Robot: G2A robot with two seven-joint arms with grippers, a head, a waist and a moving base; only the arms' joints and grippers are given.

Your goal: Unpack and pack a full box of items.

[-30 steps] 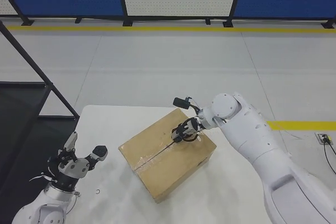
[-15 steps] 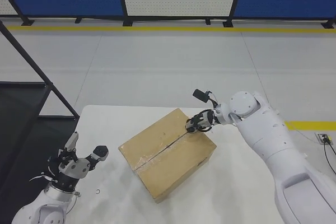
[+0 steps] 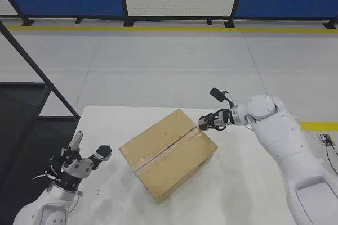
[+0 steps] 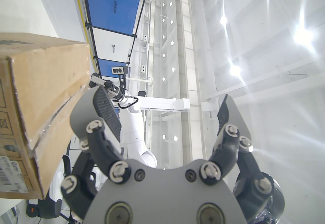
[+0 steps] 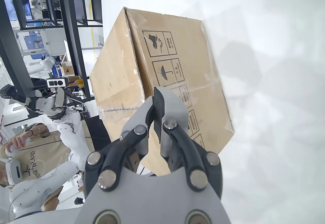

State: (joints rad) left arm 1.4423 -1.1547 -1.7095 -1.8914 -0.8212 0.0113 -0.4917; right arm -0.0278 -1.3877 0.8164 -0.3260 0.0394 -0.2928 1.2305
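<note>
Withdrawn from the box (image 3: 169,154) top, the right end effector (image 3: 207,122) hangs past its 2 o'clock edge, fingers pressed together. Spread wide, the left end effector (image 3: 90,147) sits at 9 o'clock. The box rests mid-table (image 3: 242,185).

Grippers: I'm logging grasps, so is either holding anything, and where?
Nothing is held: the left gripper is open, and the right gripper is shut empty by the box.

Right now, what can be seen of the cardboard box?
The cardboard box is brown, top flaps closed along a centre seam with clear tape. Handling symbols are printed on one side, a label on another. It stands flat on the white table, askew to its edges. The shut right gripper is beside one top edge, seemingly apart.
</note>
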